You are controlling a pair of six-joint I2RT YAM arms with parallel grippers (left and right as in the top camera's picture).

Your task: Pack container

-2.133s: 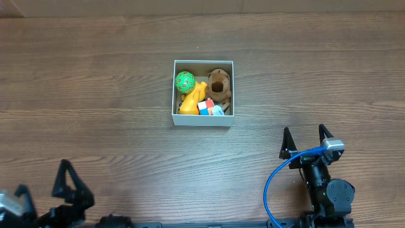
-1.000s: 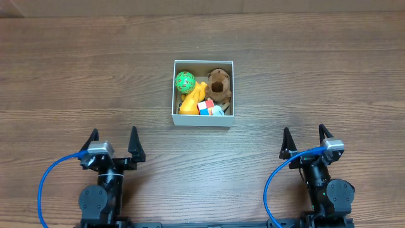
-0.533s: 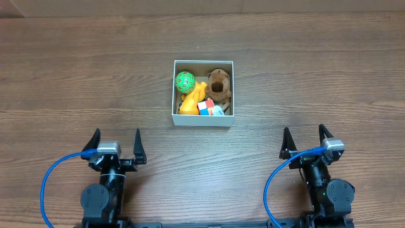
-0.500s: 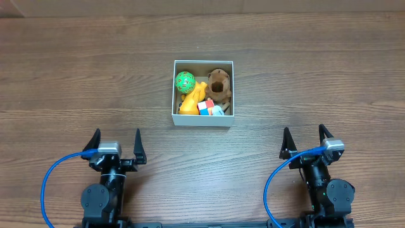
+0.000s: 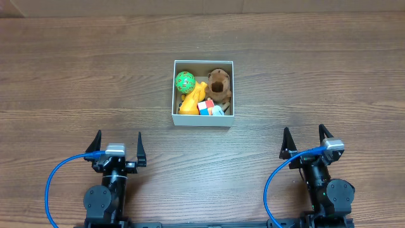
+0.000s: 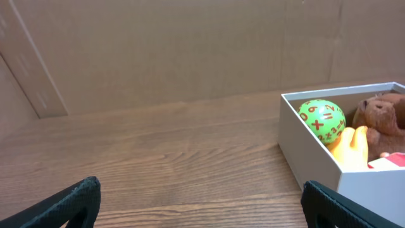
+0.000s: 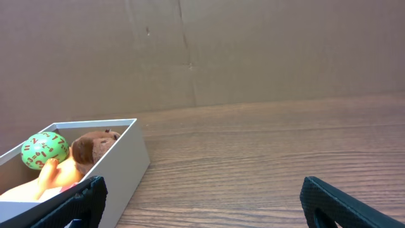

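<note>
A brown wood-grain counter (image 5: 76,76) fills the overhead view. In the wrist views a plain cardboard wall (image 6: 190,50) stands along its far edge. The container (image 5: 202,121), a square white-walled box with a brown inside, sits near the middle of the counter, well ahead of both arms and between them. At the near edge, the left pincer (image 5: 118,137) and the right pincer (image 5: 304,131) each point toward the far edge with fingers spread wide and nothing between them, and a blue cable (image 5: 57,183) loops beside each arm. Inside the container a brown plush animal (image 5: 219,85) lies at the far right and a yellow toy (image 5: 192,100) at the near left. A green ball (image 5: 185,82) with orange numbers sits in the far left corner, and a small red, white and blue block (image 5: 207,107) against the near wall.
</note>
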